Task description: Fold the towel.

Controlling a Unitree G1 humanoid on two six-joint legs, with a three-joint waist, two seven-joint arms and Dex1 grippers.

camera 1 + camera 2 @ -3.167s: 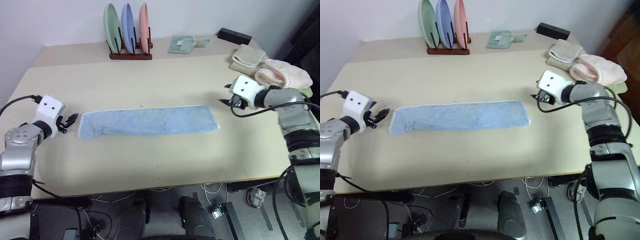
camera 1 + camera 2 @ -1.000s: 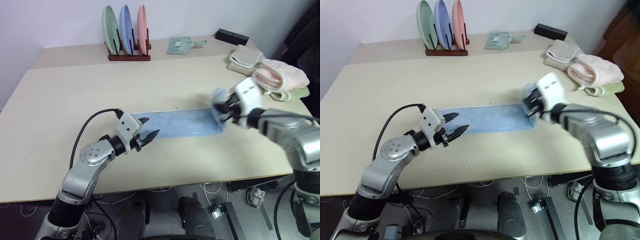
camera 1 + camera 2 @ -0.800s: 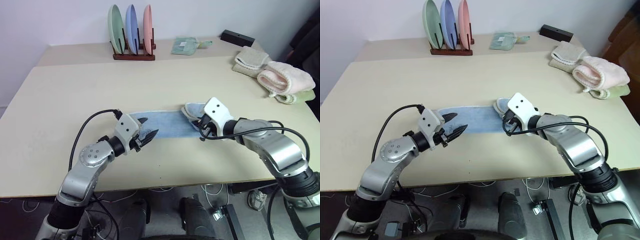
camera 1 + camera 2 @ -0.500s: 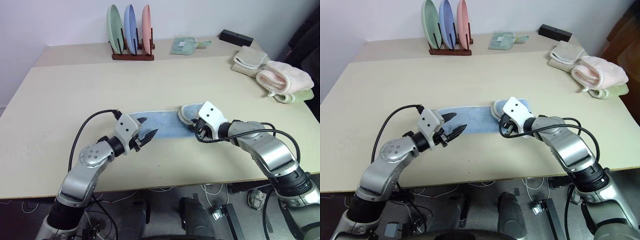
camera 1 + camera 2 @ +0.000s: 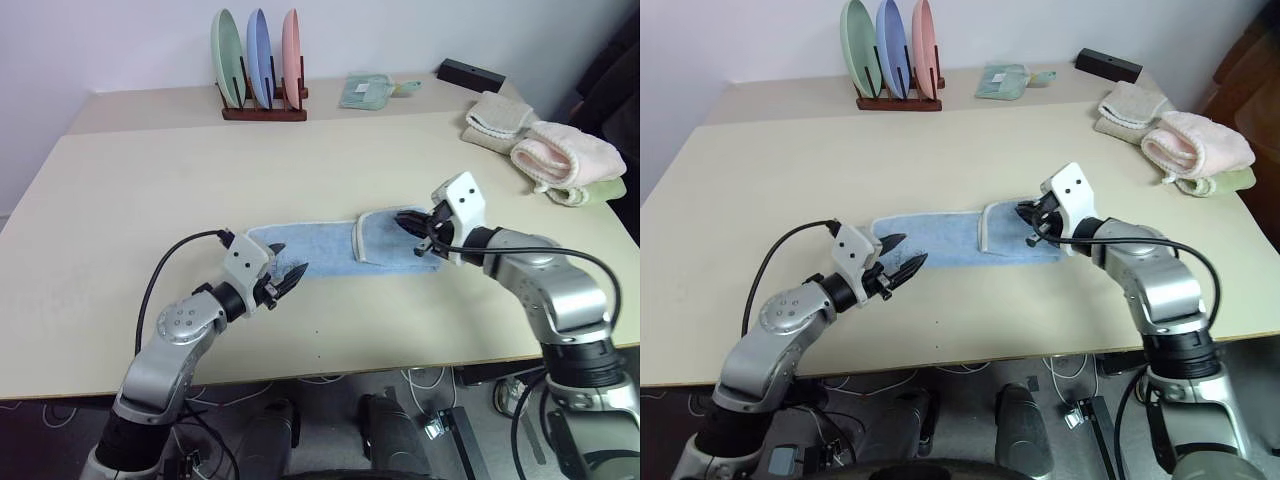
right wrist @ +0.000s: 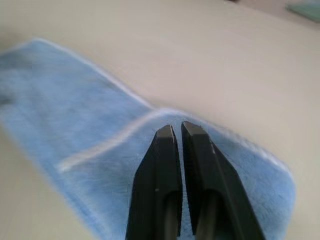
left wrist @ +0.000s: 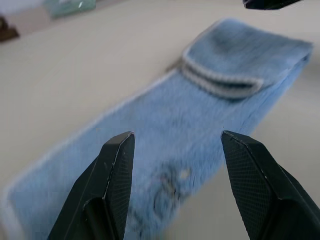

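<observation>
The right gripper (image 5: 1028, 222) hovered closed and empty over the towel (image 5: 940, 241). The left gripper (image 5: 902, 263) stood open. The short flap could spring back if left unpressed.

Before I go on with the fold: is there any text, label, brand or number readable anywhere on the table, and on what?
No readable text anywhere.
Light blue terry towel: a small dark blue embroidered mark near one end, too blurred to read.
Pale green cloth at the table's far edge: a small whitish tag, too small to read.
</observation>
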